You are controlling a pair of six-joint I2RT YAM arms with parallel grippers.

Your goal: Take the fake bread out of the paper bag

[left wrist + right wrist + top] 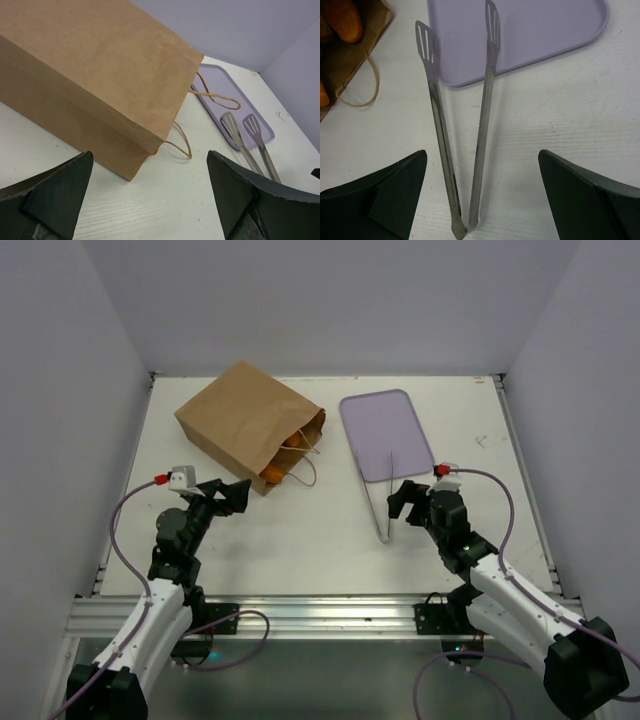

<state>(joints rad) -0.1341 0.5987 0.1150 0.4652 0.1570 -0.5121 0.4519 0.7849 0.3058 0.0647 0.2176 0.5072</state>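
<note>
The brown paper bag (245, 422) lies on its side at the back left, its mouth facing right. Orange fake bread (290, 452) shows inside the mouth, and one piece (271, 476) sits at the near lip. The right wrist view shows bread (342, 17) inside the bag (350, 55). The left wrist view shows the bag's side (100, 75) and only a sliver of orange (156, 148). My left gripper (232, 494) is open and empty, just short of the bag's near corner (150, 200). My right gripper (402, 502) is open and empty over the tongs' hinge end (482, 195).
A flat lavender tray (385, 430) lies right of the bag; it also shows in the wrist views (220, 82) (530, 35). Metal tongs (386, 525) (438, 120) (252, 145) rest with their tips on the tray's near edge. The bag's string handles (182, 142) trail on the white table.
</note>
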